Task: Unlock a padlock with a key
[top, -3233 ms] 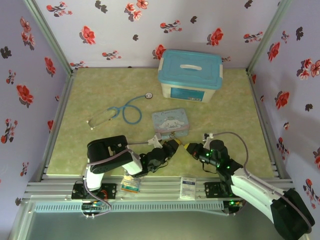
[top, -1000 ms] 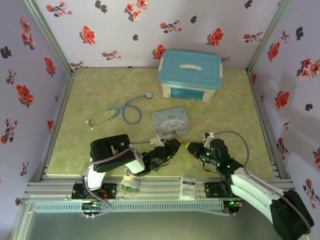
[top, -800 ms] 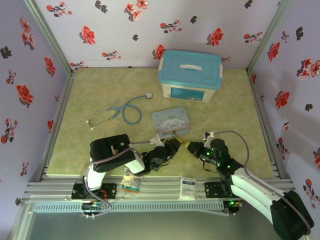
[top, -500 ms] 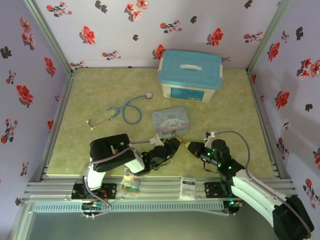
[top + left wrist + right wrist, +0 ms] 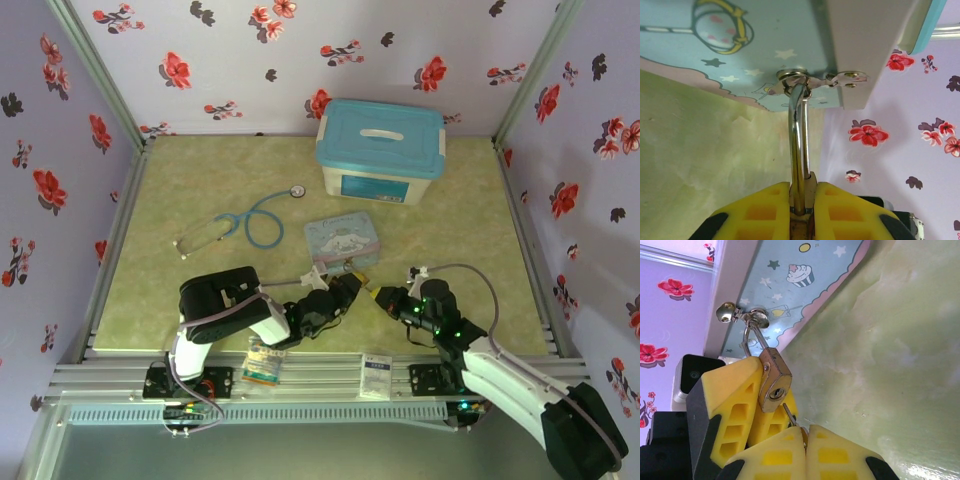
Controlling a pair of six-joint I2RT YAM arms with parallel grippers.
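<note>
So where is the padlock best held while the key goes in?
Pinch the padlock across its flat brass sides, coming from the side away from the tin, as the left gripper does. Its shackle hangs on the tin's hasp, and the keyhole end should be left bare for the key.

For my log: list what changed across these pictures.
The right gripper, shut on the thin dark-grey metal key, held still near the small brass padlock clamped in the left gripper. Both grips, the pale-blue cartoon tin and the blue stethoscope stayed put.
</note>
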